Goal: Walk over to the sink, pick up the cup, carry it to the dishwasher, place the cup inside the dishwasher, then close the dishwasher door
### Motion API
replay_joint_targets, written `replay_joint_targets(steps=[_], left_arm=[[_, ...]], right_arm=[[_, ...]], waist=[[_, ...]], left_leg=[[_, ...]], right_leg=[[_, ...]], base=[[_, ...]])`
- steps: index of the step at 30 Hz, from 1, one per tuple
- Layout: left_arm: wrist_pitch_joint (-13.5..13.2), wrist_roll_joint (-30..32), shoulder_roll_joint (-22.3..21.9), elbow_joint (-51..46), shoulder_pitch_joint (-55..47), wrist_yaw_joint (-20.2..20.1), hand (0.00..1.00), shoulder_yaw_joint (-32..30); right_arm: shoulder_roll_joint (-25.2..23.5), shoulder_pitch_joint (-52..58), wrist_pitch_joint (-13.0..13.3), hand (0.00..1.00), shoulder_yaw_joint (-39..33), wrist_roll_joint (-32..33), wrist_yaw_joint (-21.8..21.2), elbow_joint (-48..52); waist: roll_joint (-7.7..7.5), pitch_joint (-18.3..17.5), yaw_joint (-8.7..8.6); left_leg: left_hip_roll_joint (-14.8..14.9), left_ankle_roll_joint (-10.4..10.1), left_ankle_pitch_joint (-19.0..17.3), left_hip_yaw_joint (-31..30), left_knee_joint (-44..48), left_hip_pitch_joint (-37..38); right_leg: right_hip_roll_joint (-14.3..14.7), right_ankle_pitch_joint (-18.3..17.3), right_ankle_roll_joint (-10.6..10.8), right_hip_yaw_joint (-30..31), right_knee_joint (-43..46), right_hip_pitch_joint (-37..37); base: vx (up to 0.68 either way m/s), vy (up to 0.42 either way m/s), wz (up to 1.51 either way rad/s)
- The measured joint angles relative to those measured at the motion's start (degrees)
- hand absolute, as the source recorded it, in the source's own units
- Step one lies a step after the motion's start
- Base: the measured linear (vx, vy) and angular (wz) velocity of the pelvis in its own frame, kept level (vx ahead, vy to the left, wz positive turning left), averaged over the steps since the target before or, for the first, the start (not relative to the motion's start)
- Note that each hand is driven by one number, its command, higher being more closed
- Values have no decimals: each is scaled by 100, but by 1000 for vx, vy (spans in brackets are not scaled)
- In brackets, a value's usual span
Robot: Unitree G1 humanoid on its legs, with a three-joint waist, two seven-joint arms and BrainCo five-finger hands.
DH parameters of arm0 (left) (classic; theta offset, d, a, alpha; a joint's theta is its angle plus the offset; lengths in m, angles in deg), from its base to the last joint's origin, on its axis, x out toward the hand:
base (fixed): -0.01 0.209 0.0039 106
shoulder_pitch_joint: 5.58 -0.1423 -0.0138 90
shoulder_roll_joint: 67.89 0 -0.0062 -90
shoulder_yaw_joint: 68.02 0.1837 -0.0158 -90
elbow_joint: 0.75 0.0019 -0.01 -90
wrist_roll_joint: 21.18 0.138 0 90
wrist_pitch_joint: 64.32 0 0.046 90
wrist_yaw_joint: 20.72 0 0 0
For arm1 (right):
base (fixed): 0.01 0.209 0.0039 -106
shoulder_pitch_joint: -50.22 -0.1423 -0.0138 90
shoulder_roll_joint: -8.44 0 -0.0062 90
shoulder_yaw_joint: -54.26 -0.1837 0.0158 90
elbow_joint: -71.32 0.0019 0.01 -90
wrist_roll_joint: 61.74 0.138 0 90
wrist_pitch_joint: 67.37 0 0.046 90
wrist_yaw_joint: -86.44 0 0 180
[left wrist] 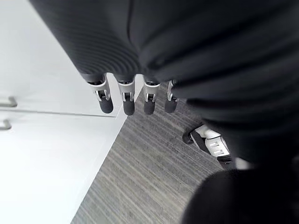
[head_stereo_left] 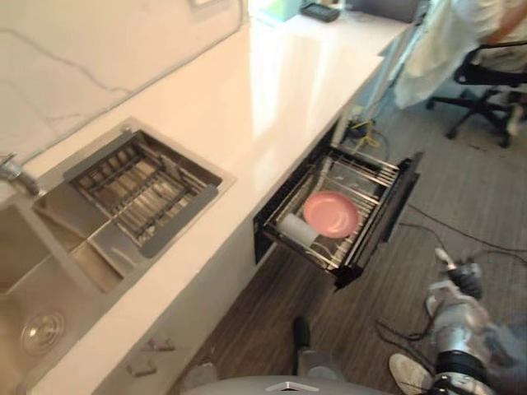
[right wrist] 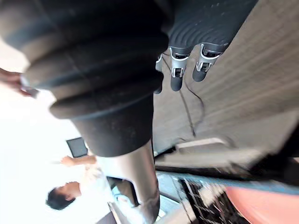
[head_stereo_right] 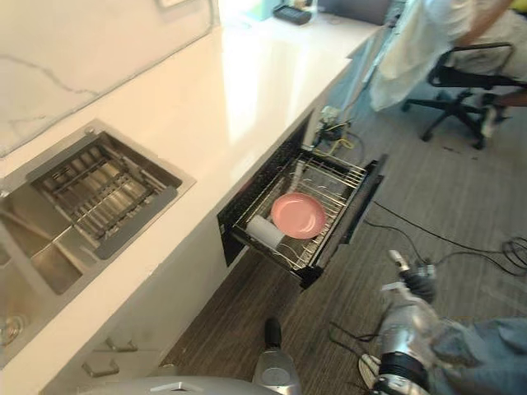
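The cup (head_stereo_left: pixel 296 229), a white one, sits in the wire rack (head_stereo_left: pixel 356 177) of the dishwasher (head_stereo_left: pixel 390 216). It seems to lie on its side, though it is too small to tell for sure. It is just beside the pink plate (head_stereo_left: pixel 331 214), on the side nearer the robot. The dishwasher drawer is pulled out from under the counter (head_stereo_left: pixel 272 90), its dark front panel facing the room.

The right hand (head_stereo_left: pixel 459 280) hangs low over the floor, well apart from the drawer. Its fingers (right wrist: pixel 176 77) are straight and carry nothing. The left hand (left wrist: pixel 128 100) hangs by a white cabinet (left wrist: pixel 42 154), fingers straight and empty too.

Along the counter, the sink (head_stereo_left: pixel 33 271) holds a metal drainer basket (head_stereo_left: pixel 140 193). At the far end a person (head_stereo_left: pixel 461 29) sits on an office chair (head_stereo_left: pixel 486 78)
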Motion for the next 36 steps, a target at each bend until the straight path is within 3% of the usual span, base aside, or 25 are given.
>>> replay_joint_targets(steps=[2, 4, 9, 14, 19, 20, 23, 24, 26, 27, 30, 36], left_arm=[[-6, -96, -7, -9, 39, 26, 0, -10], [-57, -191, -59, -33, 69, 97, 0, -106], [-285, -312, -105, -56, 94, 125, 0, -233], [-505, -532, -118, -52, 102, 231, 0, -178], [-698, -566, -242, -66, 282, 347, 0, -182], [-755, -566, -264, -73, 294, 374, 0, -181], [-845, -563, -340, -103, 285, 463, 0, -172], [-873, -565, -355, -121, 280, 486, 0, -171], [-888, -566, -356, -125, 279, 490, 0, -170], [-894, -565, -356, -171, 279, 494, 0, -170], [-932, -549, -351, -248, 245, 508, 0, -173], [-987, -186, -342, -504, 142, 565, 0, -183]], right_arm=[[-136, -69, 28, 0, 110, 191, 2, 21], [-278, -343, 233, 0, 230, 289, 131, 43], [-217, -433, 529, 0, 204, 401, 360, 44], [-177, -990, 723, 0, 374, 431, 513, 38], [220, -2081, 812, 0, 926, 552, 519, -93], [340, -2342, 830, 0, 1109, 623, 499, -92], [551, -2898, 834, 0, 1453, 632, 420, -85], [574, -3124, 842, 0, 1492, 674, 333, -84], [618, -3288, 889, 0, 1571, 730, 230, -72], [653, -3354, 911, 0, 1561, 843, 223, -72], [615, -3366, 1234, 0, 1357, 1318, 252, -82], [494, -3322, 1203, 0, 1373, 1025, 504, 28]], waist=[[32, 83, 100], [150, 227, 175], [90, 523, 211], [127, 711, 202], [418, 1140, 389], [480, 1245, 384], [634, 1344, 392], [663, 1347, 421], [665, 1347, 488], [636, 1366, 524], [548, 1420, 538], [548, 1413, 522]], left_leg=[[-33, -10, 109, -130, -120, -42], [-100, -25, 279, -317, -303, -93], [-316, -103, 745, -547, -611, -263], [-474, -4, 1080, -735, -777, -598], [-528, 113, 1194, -988, -1079, -957], [-524, 87, 1317, -1009, -1226, -974], [-474, 123, 1499, -1173, -1625, -1090], [-400, 129, 1721, -1168, -1809, -1097], [-310, 133, 2155, -1176, -1893, -1140], [-302, 35, 2256, -1207, -1875, -1173], [-431, -41, 2364, -1355, -1921, -1204], [-395, -58, 2405, -1299, -1968, -1033]], right_leg=[[-53, -35, 10, -163, 1, 7], [-147, -81, 58, -419, 75, 6], [-467, -367, 102, -798, 606, -274], [-725, -544, 62, -1061, 1030, -657], [-897, -536, -1, -1336, 1229, -1032], [-921, -454, -105, -1427, 1230, -1067], [-897, -473, -148, -1719, 1236, -1223], [-889, -539, -243, -1864, 1383, -1329], [-900, -721, -310, -1972, 1696, -1448], [-973, -849, -303, -2005, 1920, -1507], [-1270, -1097, -281, -2043, 2486, -1663], [-1221, -1107, -295, -2018, 2494, -1540]], base=[[35, -43, 54], [33, -24, 57], [3, -6, 46], [-105, -14, 34], [-225, -54, 33], [-149, -95, 43], [-88, -138, 45], [-17, -135, 48], [-12, -101, 33], [-28, -104, 42], [-15, -58, 36], [-8, -26, -1]])
